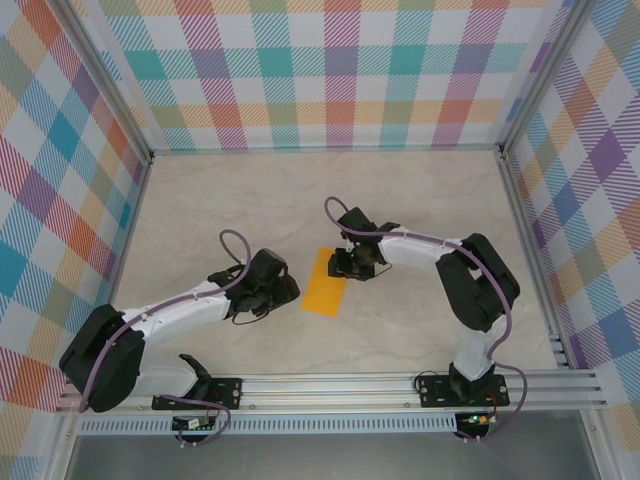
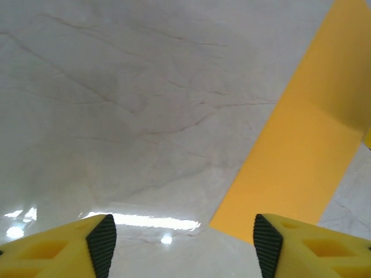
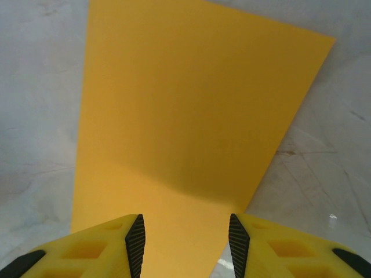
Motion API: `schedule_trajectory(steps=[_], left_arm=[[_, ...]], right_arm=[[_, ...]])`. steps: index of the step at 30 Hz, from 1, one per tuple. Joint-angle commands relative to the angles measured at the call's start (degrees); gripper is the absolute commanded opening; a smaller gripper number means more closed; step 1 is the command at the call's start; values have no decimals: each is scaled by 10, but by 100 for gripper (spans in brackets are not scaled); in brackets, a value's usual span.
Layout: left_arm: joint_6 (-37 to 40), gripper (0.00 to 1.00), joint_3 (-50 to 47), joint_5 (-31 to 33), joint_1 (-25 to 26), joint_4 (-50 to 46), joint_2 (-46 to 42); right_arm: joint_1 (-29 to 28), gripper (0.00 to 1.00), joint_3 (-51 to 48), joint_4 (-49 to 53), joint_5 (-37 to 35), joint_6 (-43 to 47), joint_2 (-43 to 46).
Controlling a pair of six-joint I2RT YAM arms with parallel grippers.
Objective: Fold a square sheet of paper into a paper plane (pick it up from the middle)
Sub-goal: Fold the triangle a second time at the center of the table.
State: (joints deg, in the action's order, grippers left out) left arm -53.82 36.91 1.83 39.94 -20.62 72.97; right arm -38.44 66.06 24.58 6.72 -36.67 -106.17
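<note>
Orange sheet of paper (image 1: 324, 283) lying flat on pale surface (image 1: 230, 200), left claw (image 2: 182, 237) hovering released just left of it, right claw (image 3: 186, 234) hovering released over its right edge

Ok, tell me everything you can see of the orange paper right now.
The orange paper is plain, matte and unmarked, a long narrow rectangle lying flat on the table, slanted between the arms. The right gripper hangs open over its far end, shadowing it; contact can't be judged. The left gripper is open beside its near corner, gripping nothing.
</note>
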Motion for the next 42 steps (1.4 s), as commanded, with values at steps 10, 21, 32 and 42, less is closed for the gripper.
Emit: schedule_trajectory(steps=[10, 21, 32, 42], left_arm=[[5, 81, -26, -6, -21, -32, -55], [-6, 82, -38, -78, -23, 35, -36], [-26, 82, -45, -155, -23, 132, -1], [-25, 81, -30, -197, -20, 152, 41]], right_arm=[[-50, 44, 90, 76, -27, 135, -103], [-46, 40, 68, 34, 11, 148, -25], [-29, 39, 72, 13, -12, 41, -49], [-1, 39, 41, 13, 7, 25, -86]])
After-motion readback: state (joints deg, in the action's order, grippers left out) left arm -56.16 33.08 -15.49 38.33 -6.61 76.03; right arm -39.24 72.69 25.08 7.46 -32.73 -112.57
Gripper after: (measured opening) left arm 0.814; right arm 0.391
